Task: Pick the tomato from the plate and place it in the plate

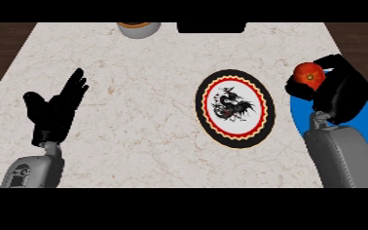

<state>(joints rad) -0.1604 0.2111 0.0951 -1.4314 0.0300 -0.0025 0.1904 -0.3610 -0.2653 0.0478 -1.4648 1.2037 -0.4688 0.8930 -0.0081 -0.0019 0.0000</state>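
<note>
Red tomato within curled fingers of right hand, over blue plate.

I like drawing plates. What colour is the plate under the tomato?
Blue plate, head view, right edge.

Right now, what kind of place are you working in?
Probably a kitchen counter: a pale marble-look counter top carries a patterned plate, a blue plate at the right edge, and a tomato that the right hand curls round.
</note>
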